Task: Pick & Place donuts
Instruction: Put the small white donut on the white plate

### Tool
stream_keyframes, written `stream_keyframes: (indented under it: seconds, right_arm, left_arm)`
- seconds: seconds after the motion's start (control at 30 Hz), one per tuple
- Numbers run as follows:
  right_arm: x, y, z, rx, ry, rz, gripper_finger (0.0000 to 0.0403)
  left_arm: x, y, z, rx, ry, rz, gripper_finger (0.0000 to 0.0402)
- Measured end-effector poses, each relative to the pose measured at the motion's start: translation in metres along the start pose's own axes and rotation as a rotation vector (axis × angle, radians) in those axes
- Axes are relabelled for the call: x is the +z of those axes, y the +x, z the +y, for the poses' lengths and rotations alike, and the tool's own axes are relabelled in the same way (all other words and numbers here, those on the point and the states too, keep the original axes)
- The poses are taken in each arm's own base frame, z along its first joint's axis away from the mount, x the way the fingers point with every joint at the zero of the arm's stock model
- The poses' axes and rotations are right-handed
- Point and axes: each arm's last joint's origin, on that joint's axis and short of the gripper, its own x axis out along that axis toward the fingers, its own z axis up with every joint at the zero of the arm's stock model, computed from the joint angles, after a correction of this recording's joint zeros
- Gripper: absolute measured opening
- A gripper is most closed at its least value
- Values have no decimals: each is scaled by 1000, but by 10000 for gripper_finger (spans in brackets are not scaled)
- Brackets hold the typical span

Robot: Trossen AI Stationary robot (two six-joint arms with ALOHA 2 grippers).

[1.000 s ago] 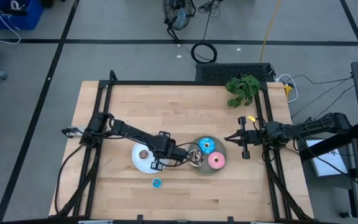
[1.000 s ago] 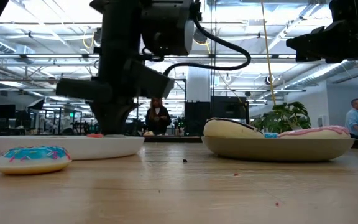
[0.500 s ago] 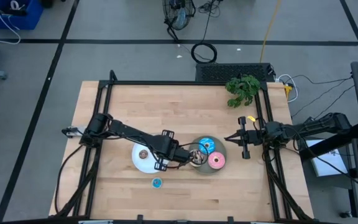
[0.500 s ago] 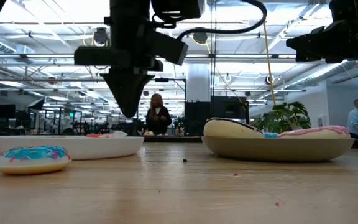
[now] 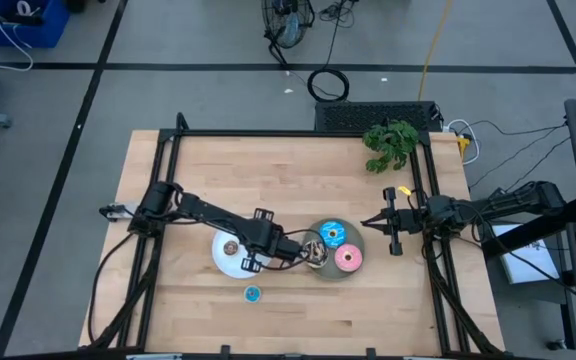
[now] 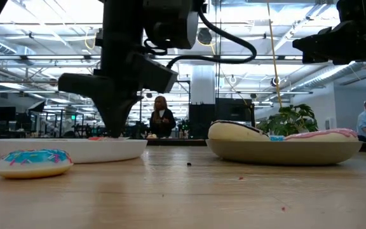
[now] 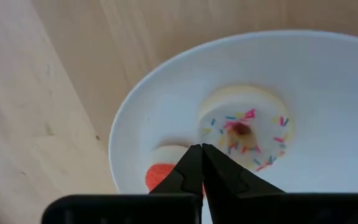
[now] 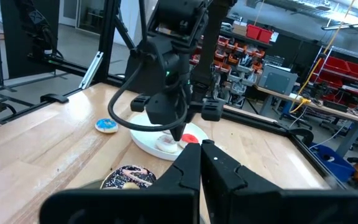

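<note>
My left gripper [image 5: 258, 255] [image 7: 201, 148] is shut and points down just over the white plate [image 5: 226, 258], between a tiny red donut [image 7: 161, 177] and a tiny white sprinkled donut [image 7: 247, 127] lying on it. The gripper partly hides the red donut. A tiny blue donut [image 5: 252, 293] [image 6: 33, 162] lies on the table nearer than that plate. The grey plate [image 5: 320, 272] holds the blue [image 5: 330, 235], pink [image 5: 348, 258] and brown [image 8: 129, 177] donuts. My right gripper [image 5: 368, 222] [image 8: 201, 146] is shut and waits in the air to the right of the grey plate.
A green plant [image 5: 390, 143] stands at the table's far right corner. Black frame rails [image 5: 298, 133] run along the far, left and right sides. Bare wood lies across the far half and along the near edge. People stand in the room beyond the table.
My left gripper rose from the white plate and shifted a little toward the grey plate, then came back down over the white plate, staying shut. The donuts and plates have not moved.
</note>
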Motion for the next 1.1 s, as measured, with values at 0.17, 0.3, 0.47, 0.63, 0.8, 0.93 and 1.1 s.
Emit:
stream_keyframes:
  seconds: [0.17,0.3,0.47,0.63,0.8,0.93,1.1]
  right_arm:
    - [0,0,0,0,0,0,0]
    - [0,0,0,0,0,0,0]
    - [0,0,0,1,0,2,0]
    - [0,0,0,1,0,3,0]
    - [0,0,0,1,1,3,0]
    - [0,0,0,1,0,3,0]
    - [0,0,0,1,-1,3,0]
  left_arm:
    - [3,0,0,-1,-8,-32,8]
    - [6,0,0,-4,-15,-63,20]
    - [6,-1,-4,-6,-22,-65,13]
    - [6,0,-8,0,-22,-79,8]
    - [1,14,-10,11,-18,-52,18]
    - [-4,21,-12,21,-29,-26,5]
    - [-2,17,-11,30,-32,-35,19]
